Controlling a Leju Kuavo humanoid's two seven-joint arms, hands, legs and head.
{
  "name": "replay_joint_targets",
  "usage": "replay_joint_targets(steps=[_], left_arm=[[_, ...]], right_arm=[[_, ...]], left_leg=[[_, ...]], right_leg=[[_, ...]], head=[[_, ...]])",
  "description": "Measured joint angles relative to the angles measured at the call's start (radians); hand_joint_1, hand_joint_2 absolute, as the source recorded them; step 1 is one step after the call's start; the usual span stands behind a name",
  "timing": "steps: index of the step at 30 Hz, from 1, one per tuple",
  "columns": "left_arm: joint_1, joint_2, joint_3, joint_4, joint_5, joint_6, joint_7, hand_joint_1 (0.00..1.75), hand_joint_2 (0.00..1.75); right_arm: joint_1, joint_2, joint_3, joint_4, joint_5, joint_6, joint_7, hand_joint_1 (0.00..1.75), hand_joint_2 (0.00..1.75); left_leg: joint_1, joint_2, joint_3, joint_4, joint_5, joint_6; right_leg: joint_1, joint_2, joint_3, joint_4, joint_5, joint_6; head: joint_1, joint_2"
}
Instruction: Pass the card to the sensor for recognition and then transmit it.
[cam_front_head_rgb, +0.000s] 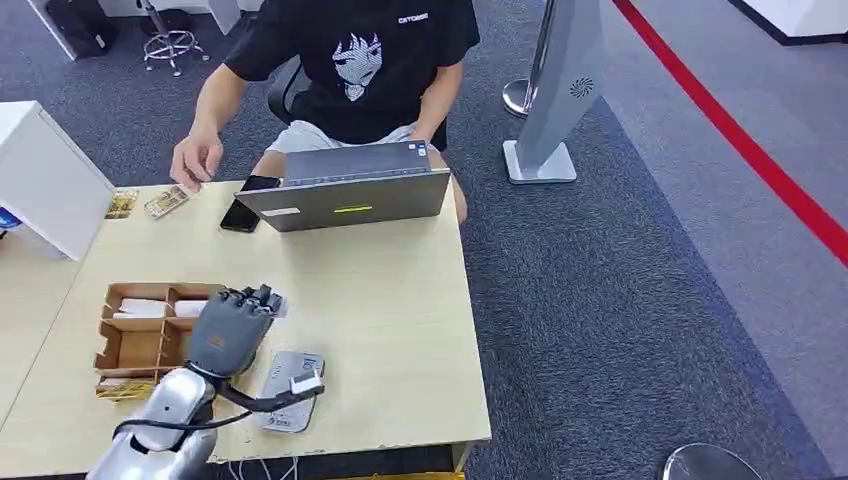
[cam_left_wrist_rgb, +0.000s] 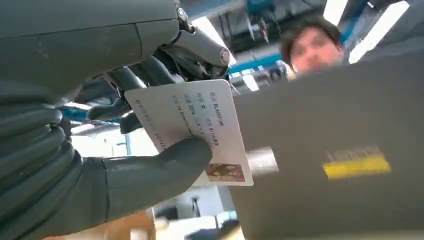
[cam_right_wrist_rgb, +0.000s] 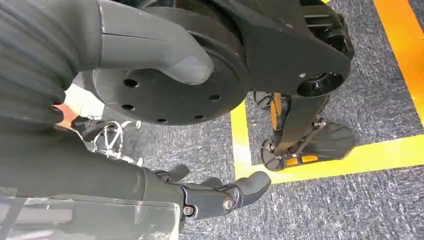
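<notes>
My left hand (cam_front_head_rgb: 232, 330) hovers over the wooden table (cam_front_head_rgb: 400, 320), between the cardboard organiser (cam_front_head_rgb: 140, 340) and the flat grey sensor (cam_front_head_rgb: 290, 390). It lies just beyond the sensor, toward the laptop. In the left wrist view a white printed card (cam_left_wrist_rgb: 200, 130) with a small photo is pinched between the thumb (cam_left_wrist_rgb: 150, 175) and the dark fingers (cam_left_wrist_rgb: 150, 75), facing the laptop's grey back (cam_left_wrist_rgb: 330, 150). My right hand (cam_right_wrist_rgb: 115, 175) hangs beside my body above the carpet, fingers (cam_right_wrist_rgb: 220, 197) apart and holding nothing.
A person sits behind the open laptop (cam_front_head_rgb: 345, 195), one hand (cam_front_head_rgb: 195, 160) near two cards (cam_front_head_rgb: 165, 202) and a black phone (cam_front_head_rgb: 245, 205) at the table's far edge. A white box (cam_front_head_rgb: 45, 180) stands at the left. A grey stand (cam_front_head_rgb: 560, 90) rises on the carpet.
</notes>
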Motion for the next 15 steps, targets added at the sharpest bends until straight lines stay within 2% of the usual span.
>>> replay_joint_targets(steps=[5, 15], left_arm=[[-0.102, 0.056, 0.056, -0.045, 0.032, -0.046, 0.001, 1.75, 1.75], [-0.158, 0.113, 0.14, -0.024, 0.055, -0.027, -0.009, 1.75, 1.75]], right_arm=[[0.0, 0.0, 0.0, 0.0, 0.013, 0.001, 0.002, 0.0, 1.75], [-0.004, 0.0, 0.0, 0.0, 0.032, 0.003, 0.011, 0.0, 1.75]], left_leg=[[0.0, 0.001, 0.0, 0.0, 0.0, 0.0], [0.0, 0.001, 0.0, 0.0, 0.0, 0.0]], right_leg=[[0.0, 0.001, 0.0, 0.0, 0.0, 0.0], [0.0, 0.001, 0.0, 0.0, 0.0, 0.0]], head=[[-0.001, 0.0], [0.0, 0.0]])
